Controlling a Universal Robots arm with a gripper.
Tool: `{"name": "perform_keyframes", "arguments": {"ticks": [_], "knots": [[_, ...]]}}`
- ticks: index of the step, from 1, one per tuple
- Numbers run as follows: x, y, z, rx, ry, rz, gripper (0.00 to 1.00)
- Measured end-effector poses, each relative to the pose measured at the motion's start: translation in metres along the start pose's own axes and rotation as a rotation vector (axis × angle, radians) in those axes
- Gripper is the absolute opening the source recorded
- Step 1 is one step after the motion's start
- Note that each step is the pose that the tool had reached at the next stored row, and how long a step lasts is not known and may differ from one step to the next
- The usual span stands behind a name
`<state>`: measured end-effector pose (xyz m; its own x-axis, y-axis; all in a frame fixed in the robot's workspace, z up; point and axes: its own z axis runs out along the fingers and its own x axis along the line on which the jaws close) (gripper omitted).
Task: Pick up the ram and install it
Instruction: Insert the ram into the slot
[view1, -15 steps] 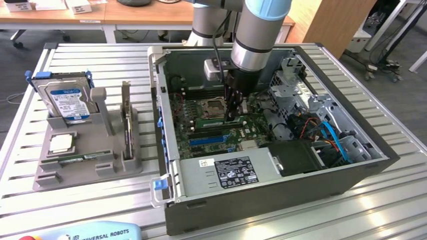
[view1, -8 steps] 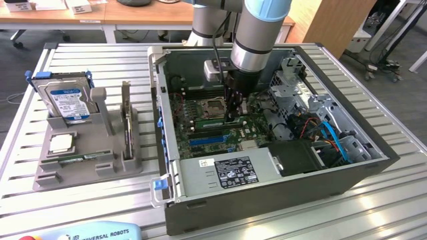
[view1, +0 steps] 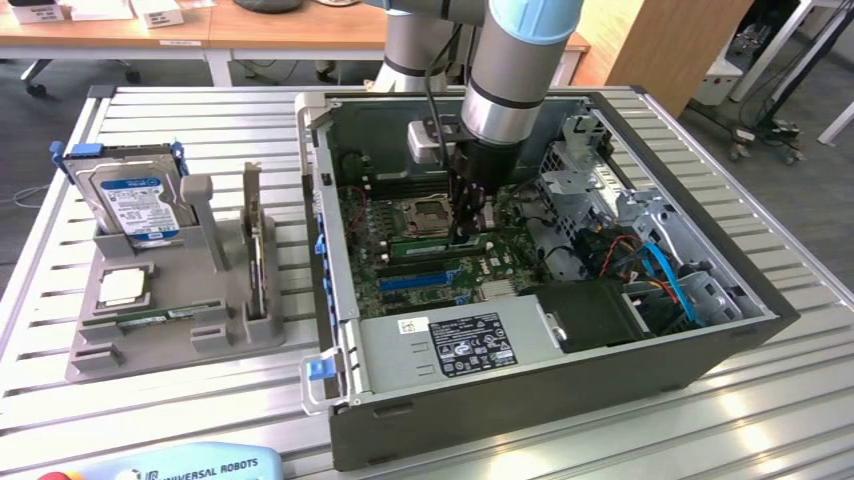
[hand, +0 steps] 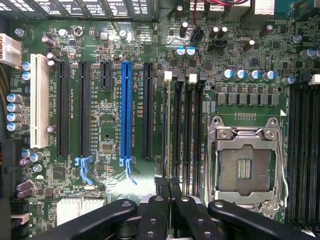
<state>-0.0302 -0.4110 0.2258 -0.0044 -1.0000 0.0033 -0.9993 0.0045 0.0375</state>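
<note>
Hard drive (view1: 134, 200): upright in grey holder (view1: 174, 335), left on the bench (view1: 174, 130).
Ram (hand: 167, 125): edge-up in a motherboard (hand: 110, 135) slot, between blue slot (hand: 126, 112) and processor socket (hand: 245, 160).
Hand (hand: 168, 184): narrow, fingers pinching the ram's end, inside computer case (view1: 534, 400).

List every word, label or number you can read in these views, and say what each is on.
"UNIVERSAL ROBOTS": on the blue pendant.
Blue label on the hard drive: print too small to read.
Sticker on the power supply: too small to read.
White markings on the motherboard: too blurred to read.
</note>
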Motion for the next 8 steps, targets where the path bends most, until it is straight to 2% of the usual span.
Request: {"name": "perform_keyframes", "arguments": {"ticks": [1, 2, 4, 5, 8], "knots": [[0.0000, 0.0000, 0.0000, 0.0000, 0.0000, 0.000, 0.13], [0.0000, 0.0000, 0.0000, 0.0000, -0.0001, 0.000, 0.18], [0.0000, 0.0000, 0.0000, 0.0000, -0.0001, 0.000, 0.18], [0.0000, 0.0000, 0.0000, 0.0000, 0.0000, 0.000, 0.25], [0.0000, 0.0000, 0.0000, 0.0000, 0.0000, 0.000, 0.25]]}}
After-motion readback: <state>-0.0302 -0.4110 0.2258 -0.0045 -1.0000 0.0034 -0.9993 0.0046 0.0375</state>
